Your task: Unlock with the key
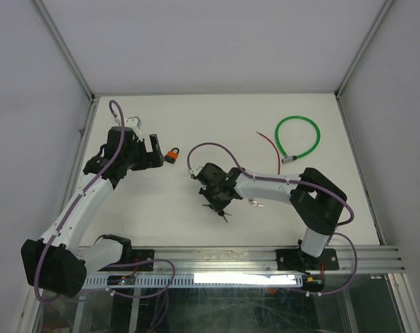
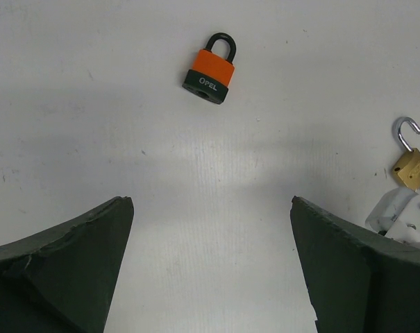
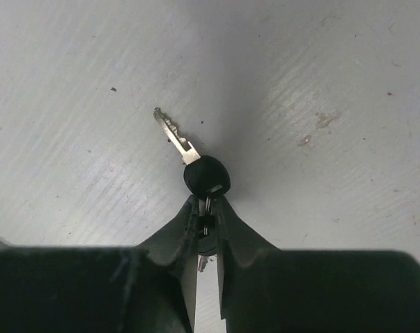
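Key (image 3: 190,154) pinched in right hand (image 3: 206,205); left hand (image 2: 211,208) spread apart, facing orange padlock (image 2: 210,69).

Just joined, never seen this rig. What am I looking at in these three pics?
A robot's left arm and right arm, bolted at the near edge of a table, each end in a two-finger gripper. The wide picture is from a fixed camera overhead; the other two are from wrist cameras. The left gripper is open, facing a shut orange padlock on the table; a brass padlock, shackle open, lies off to one side. The right gripper pinches a key near its black head, blade pointing out. A green cable loop and red wire lie farther back.
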`<state>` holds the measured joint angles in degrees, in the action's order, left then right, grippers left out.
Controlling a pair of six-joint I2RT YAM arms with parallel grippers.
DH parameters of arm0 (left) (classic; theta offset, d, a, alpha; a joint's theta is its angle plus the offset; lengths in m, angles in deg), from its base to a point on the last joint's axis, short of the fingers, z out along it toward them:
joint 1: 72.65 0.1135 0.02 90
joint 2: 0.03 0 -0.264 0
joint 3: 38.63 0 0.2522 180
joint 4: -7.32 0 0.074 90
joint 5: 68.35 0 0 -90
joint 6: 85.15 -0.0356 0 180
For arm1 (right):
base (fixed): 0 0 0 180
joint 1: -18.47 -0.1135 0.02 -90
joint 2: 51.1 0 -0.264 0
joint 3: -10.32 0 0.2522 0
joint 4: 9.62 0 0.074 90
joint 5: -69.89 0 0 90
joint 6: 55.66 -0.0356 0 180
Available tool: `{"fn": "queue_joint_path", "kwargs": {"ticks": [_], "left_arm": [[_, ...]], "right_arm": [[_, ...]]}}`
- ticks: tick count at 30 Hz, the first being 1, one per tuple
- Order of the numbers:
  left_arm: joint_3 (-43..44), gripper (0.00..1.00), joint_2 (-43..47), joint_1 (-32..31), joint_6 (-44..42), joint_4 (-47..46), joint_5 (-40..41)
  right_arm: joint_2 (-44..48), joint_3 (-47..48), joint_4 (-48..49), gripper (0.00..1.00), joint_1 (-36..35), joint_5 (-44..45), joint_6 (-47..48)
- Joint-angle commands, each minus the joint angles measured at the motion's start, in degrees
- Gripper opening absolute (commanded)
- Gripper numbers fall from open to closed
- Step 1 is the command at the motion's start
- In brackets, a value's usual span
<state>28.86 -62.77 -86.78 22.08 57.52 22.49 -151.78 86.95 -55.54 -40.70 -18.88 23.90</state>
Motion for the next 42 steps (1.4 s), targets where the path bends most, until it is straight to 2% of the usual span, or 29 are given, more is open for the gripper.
{"fn": "queue_joint_path", "kwargs": {"ticks": [1,6,14,24,32,36,42], "left_arm": [[0.96,0.99,0.87,0.78,-0.64,-2.57,-1.75],[1.27,0.99,2.05,0.72,2.95,-2.31,-6.69],[-4.51,0.99,5.34,0.69,10.72,-6.49,-17.21],[-17.56,0.97,9.65,0.23,25.41,-21.6,-24.4],[-25.81,0.87,11.5,-3.4,37.7,-34.26,-25.34],[-26.42,0.8,10.18,-5.91,39.58,-36.61,-24.03],[-25.83,0.82,6.58,-8.98,41.59,-37.28,-22.38]], "right_arm": [[2.73,-1.42,4.43,0.1,-0.33,0.08,-2.32],[6.61,-4.47,10.48,0.0,-0.29,1.15,-5.85],[14.12,-9.71,22.31,0.0,-0.16,3.8,-9.55],[19.75,-17.3,37.64,0.0,-0.18,6.65,-14.68],[22.02,-23.43,49.52,0.0,-0.32,5.75,-16.43],[22.68,-25.03,53.05,0.0,-0.55,5.58,-16.91],[23.92,-26.53,55.09,0.0,-0.69,6.95,-17.61]]}}
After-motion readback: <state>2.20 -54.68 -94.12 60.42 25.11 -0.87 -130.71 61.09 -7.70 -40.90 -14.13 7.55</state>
